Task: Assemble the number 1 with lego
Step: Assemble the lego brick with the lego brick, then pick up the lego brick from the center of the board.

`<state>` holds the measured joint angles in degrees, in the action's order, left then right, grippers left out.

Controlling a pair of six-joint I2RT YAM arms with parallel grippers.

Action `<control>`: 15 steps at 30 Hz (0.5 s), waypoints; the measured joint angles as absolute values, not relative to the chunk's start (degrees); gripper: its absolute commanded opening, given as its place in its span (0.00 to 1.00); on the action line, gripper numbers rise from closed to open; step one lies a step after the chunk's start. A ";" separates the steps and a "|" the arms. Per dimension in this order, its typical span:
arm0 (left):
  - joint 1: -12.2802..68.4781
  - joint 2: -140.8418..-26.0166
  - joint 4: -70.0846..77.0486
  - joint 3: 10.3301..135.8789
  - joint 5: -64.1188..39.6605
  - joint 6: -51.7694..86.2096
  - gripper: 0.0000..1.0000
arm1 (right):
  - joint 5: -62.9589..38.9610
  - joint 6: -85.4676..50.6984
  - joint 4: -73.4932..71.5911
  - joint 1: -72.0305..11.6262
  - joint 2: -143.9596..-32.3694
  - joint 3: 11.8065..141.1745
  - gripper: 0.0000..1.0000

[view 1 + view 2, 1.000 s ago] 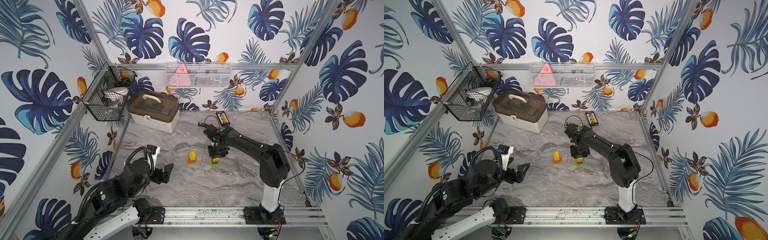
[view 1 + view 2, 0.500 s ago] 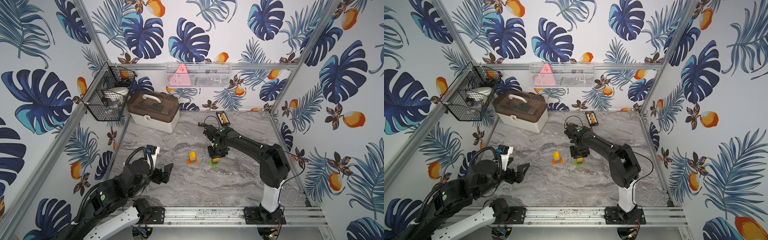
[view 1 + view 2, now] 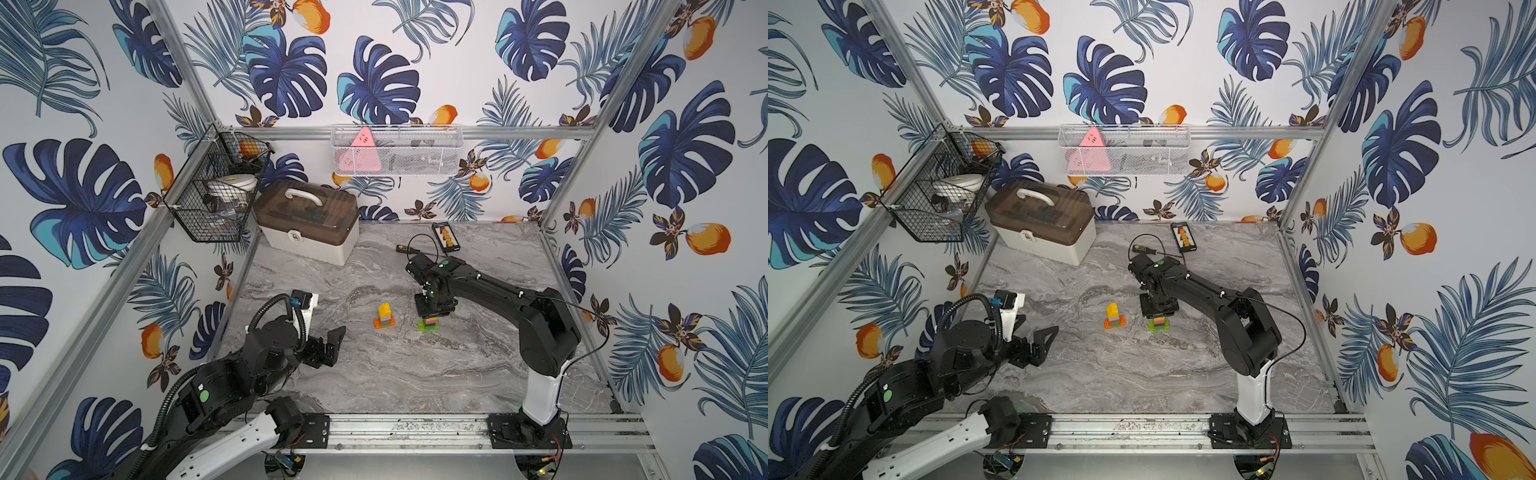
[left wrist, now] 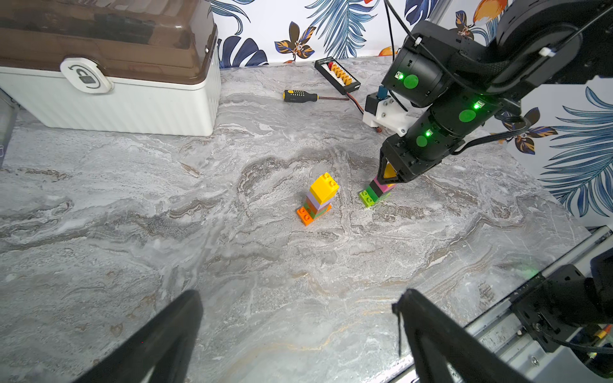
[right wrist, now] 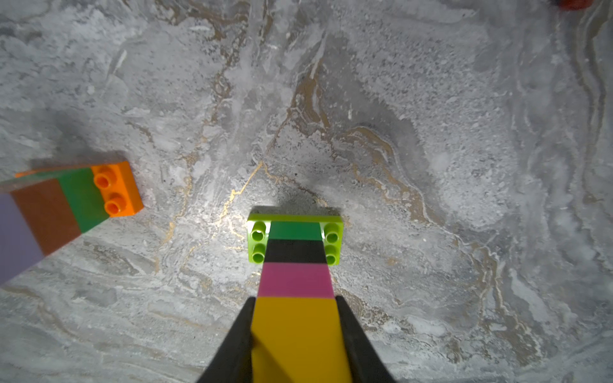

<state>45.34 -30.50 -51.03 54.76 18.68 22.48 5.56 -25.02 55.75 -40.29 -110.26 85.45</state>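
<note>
Standing on the marble tabletop [image 3: 415,374] near its middle, the lime-based stack [image 5: 295,247] reads upward lime, green, black, pink, yellow. The right gripper [image 5: 294,300] points down over it, its jaws pinching the yellow brick [image 5: 298,331] at the top from two opposite sides. Both top views show this stack [image 3: 429,323] [image 3: 1158,323] partly under the gripper.

Just beside it, apart from it and toward the left arm's side, stands the orange-based stack [image 4: 317,199]: orange, green, brown, lilac, yellow. Nothing touches it.

The left gripper [image 4: 298,295] hovers near the table's left front, well apart from both stacks, with its jaws spread wide and nothing between them.

Containers:
- Storage box [image 3: 307,224], back left corner: white body, brown translucent lid, white handle. Its latch [image 4: 86,74] carries a padlock symbol with a curved arrow. Dark shapes show through the lid; they cannot be identified.
- Black wire basket [image 3: 216,199], left wall: holds a white round item.
- White mesh basket [image 3: 397,151], back wall: holds a pink triangular piece [image 3: 362,139]; its markings are too small to read.

A yellow-and-black screwdriver [image 4: 300,96] and a black-and-orange abacus [image 4: 337,74] lie near the back edge.
</note>
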 measured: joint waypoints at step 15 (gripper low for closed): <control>45.34 -30.81 -51.03 54.76 18.65 22.48 0.99 | 5.87 -25.93 58.24 -40.18 -108.92 88.58 0.78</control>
<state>45.34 -30.81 -51.03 54.76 18.65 22.48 5.87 -25.93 58.24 -40.18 -108.92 88.58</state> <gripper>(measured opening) 0.989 0.756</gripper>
